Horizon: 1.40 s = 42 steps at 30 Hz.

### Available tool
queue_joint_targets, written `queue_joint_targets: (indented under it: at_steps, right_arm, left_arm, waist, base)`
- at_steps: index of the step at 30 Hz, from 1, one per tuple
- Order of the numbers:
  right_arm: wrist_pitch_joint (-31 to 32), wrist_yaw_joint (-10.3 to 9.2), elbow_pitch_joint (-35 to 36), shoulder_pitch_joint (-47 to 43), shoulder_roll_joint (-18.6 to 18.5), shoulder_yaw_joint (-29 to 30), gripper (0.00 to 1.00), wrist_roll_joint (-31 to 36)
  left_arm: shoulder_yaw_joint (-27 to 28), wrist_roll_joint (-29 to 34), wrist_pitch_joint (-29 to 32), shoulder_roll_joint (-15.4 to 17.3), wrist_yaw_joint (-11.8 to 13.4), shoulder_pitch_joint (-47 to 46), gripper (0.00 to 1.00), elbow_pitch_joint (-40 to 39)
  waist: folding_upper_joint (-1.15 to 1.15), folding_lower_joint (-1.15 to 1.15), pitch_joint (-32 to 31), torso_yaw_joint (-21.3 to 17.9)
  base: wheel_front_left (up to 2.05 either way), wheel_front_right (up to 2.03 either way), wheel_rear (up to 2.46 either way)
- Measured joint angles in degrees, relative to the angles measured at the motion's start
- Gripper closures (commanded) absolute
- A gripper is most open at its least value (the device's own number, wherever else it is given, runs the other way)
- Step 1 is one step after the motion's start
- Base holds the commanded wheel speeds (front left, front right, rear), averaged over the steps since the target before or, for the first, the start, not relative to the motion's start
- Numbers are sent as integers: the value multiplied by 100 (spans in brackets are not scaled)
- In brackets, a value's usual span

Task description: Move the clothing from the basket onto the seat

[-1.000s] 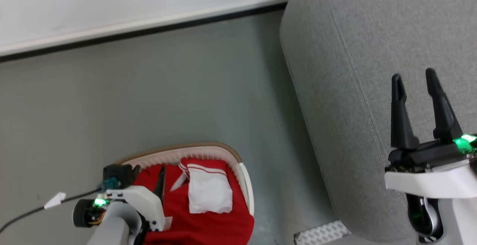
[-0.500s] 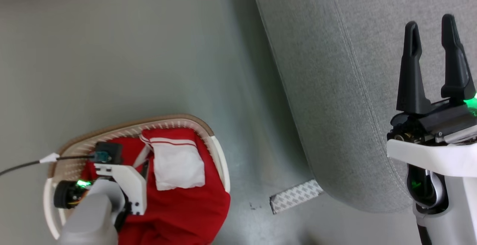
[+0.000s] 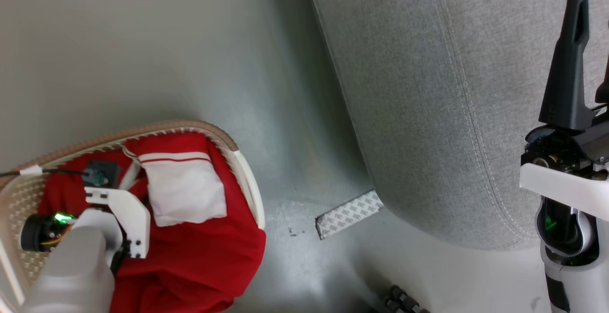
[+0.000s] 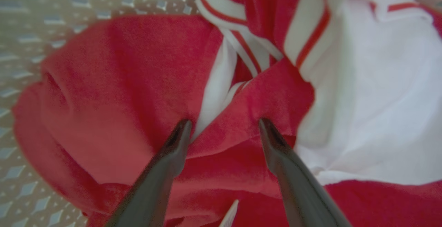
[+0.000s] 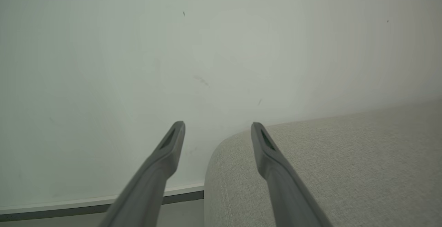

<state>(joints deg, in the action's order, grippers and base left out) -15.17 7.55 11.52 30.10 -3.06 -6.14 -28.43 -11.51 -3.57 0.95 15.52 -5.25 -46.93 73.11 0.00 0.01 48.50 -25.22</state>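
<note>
The clothing [image 3: 190, 260] is a heap of red fabric with a white panel, lying in the cream basket [image 3: 247, 184] with the brown rim at the lower left. My left wrist [image 3: 116, 210] hangs over that heap. In the left wrist view my left gripper [image 4: 224, 127] is open, and both fingertips rest on the clothing [image 4: 114, 82] with a red fold between them. The grey seat [image 3: 428, 89] takes up the upper right. My right gripper [image 3: 592, 27] is open and empty in front of the seat; in its wrist view the right gripper [image 5: 217, 127] points past the seat's rounded corner [image 5: 310, 158].
A grey-and-white patterned strip [image 3: 349, 213] lies on the floor between basket and seat. A black cable with a white tag [image 3: 28, 171] crosses the basket's rim. Beyond the seat a pale wall meets a dark baseboard [image 5: 103, 204].
The head camera has tipped down, so basket and seat have slid up and left in the picture. My left wrist sits much lower over the clothing. Both grippers stay open.
</note>
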Motion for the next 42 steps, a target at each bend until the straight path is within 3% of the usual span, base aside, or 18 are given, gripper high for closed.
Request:
queue_joint_targets:
  at_steps: [13,14,15,28,35,42]
  right_arm:
    - [-1,0,40,97,0,-55,0,-78]
    - [0,0,24,97,1,-55,0,-73]
    - [0,0,8,97,1,-55,0,-49]
    - [-1,0,-134,20,5,99,0,338]
    - [-1,0,-346,-224,-1,121,0,656]
    - [0,0,-570,-595,-269,48,0,768]
  left_arm:
    - [-419,172,747,162,-127,-234,0,44]
    - [-433,171,704,151,-131,-240,63,45]
    - [-450,171,692,135,-136,-241,100,47]
    - [-576,-100,89,-294,-201,-76,100,59]
    - [-717,-498,-505,-747,-207,276,100,26]
    - [-1212,-1152,-959,-955,-213,800,100,-270]
  waist:
    - [0,-1,471,-98]
    - [0,0,466,-85]
    - [0,0,454,-74]
    - [0,-1,-134,177]
    - [0,-1,-888,466]
    - [0,-1,-1855,785]
  base:
    - [0,0,0]
    - [0,0,0]
    - [0,0,0]
    - [0,0,0]
    - [0,0,0]
    - [0,0,0]
